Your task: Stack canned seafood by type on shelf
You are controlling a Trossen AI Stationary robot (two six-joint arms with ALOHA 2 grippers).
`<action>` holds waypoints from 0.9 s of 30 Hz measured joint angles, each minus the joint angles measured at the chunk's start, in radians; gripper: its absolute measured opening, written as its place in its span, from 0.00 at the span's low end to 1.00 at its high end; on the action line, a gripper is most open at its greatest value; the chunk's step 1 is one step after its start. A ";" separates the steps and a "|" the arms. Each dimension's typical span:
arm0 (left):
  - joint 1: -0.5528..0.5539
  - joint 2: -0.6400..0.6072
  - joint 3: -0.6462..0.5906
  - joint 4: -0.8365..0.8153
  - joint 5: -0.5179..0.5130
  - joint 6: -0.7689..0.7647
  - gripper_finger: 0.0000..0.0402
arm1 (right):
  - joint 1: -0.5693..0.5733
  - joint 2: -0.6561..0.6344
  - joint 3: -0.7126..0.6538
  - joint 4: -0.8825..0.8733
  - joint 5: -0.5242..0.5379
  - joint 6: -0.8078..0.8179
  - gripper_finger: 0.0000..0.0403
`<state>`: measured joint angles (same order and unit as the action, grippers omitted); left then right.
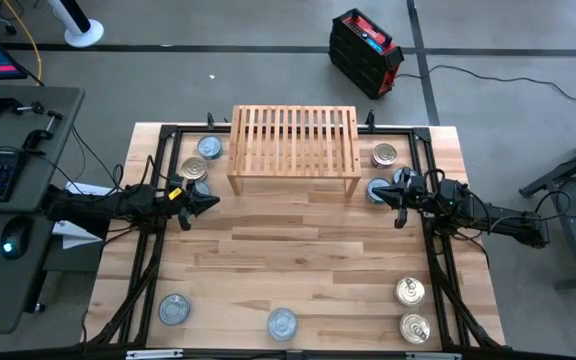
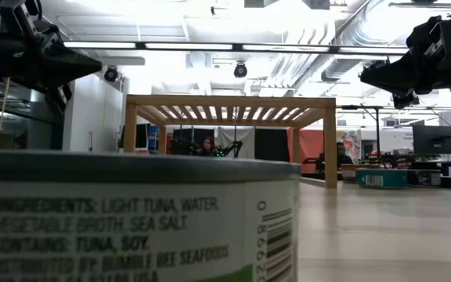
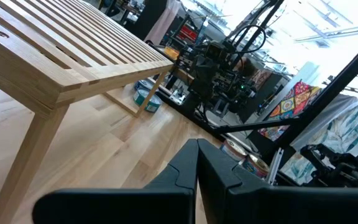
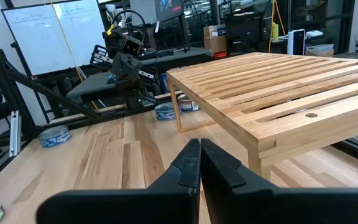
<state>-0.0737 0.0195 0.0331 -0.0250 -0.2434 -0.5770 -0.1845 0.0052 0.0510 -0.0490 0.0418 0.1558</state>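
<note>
Shelf (image 1: 293, 150) sitting at the far middle of the counter (image 1: 298, 260), slatted top bare, nothing stacked on it yet.

Tins all still down on the counter:
- two silvery-blue ones (image 1: 209, 148) just beside the shelf's left end, a gold-lidded one (image 1: 194, 168) between them
- one gold tin (image 1: 384, 155) just beside the shelf's right end, a blue tin (image 1: 378, 190) right by the shelf's right front leg
- two blue tins (image 1: 174, 309) well away from the shelf along the near edge, second one (image 1: 282, 323) near the middle
- two gold tins (image 1: 410, 291) at the near right corner, far from the shelf, other one (image 1: 415, 328) just behind it toward the edge
- low view partly blocked by one tuna tin (image 2: 131, 219) right up against the lens

Left gripper (image 1: 208, 203) hovering just off the shelf's left front corner, jaws together, holding nothing. Same thing in its wrist view (image 3: 197, 163), shelf leg and a blue tin visible beyond.

Right gripper (image 1: 396, 205) hovering just off the shelf's right front corner, above that blue tin, jaws pressed together and empty too (image 4: 200, 158).

Both arms up off the counter, either side of the shelf, in the low view.
</note>
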 joint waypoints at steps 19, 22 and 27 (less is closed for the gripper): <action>0.000 0.000 0.000 0.003 -0.001 0.000 0.00 | 0.049 0.206 0.011 0.884 -0.033 0.633 0.00; 0.000 0.000 0.000 0.003 -0.001 0.000 0.00 | 0.161 0.395 0.118 0.959 -0.046 0.627 0.00; 0.000 0.000 0.000 0.006 -0.001 0.000 0.00 | 0.357 0.756 0.438 0.775 0.033 0.496 0.00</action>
<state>-0.0738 0.0196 0.0329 -0.0194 -0.2440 -0.5766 0.1721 0.7614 0.4887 0.7260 0.0752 0.6519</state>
